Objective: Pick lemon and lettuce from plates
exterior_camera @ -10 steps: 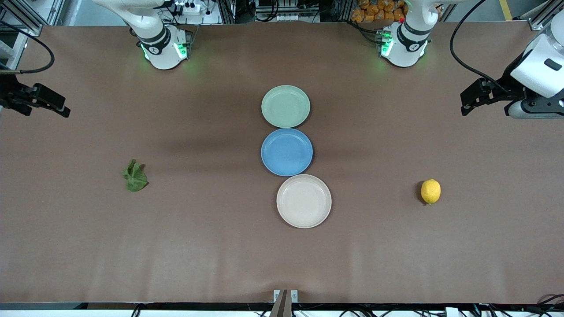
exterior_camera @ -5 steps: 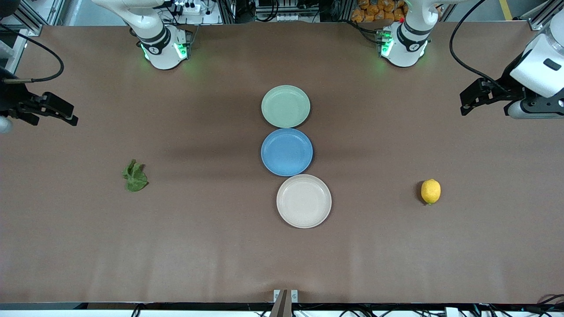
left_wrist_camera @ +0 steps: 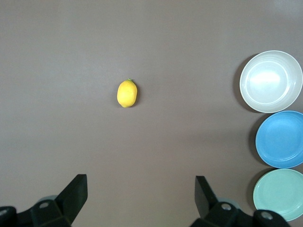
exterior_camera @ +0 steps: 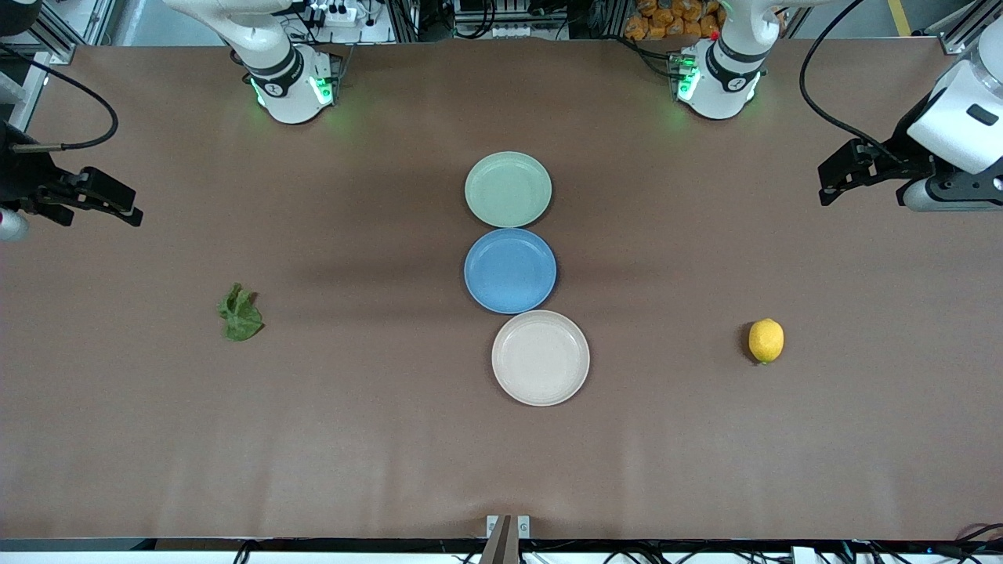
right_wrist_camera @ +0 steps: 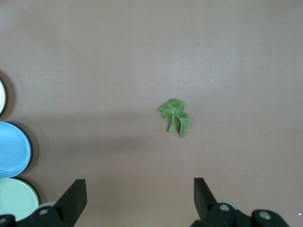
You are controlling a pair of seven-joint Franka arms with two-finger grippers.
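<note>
The yellow lemon (exterior_camera: 765,341) lies on the bare table toward the left arm's end, not on a plate; the left wrist view shows the lemon (left_wrist_camera: 127,93) too. The green lettuce (exterior_camera: 240,313) lies on the table toward the right arm's end, and the lettuce (right_wrist_camera: 174,117) is also in the right wrist view. The pale green plate (exterior_camera: 508,189) and the beige-pink plate (exterior_camera: 541,358) stand empty mid-table. My left gripper (exterior_camera: 832,185) hangs open over bare table, apart from the lemon. My right gripper (exterior_camera: 124,210) hangs open over bare table, apart from the lettuce.
A blue plate (exterior_camera: 510,270), also empty, sits between the two other plates in one row. Both my arms reach in from the table's left and right ends in the front view. Wide bare tabletop surrounds the lemon and the lettuce.
My right gripper has come a little farther in over the table from its end. The left arm, lemon, lettuce and plates have not moved.
</note>
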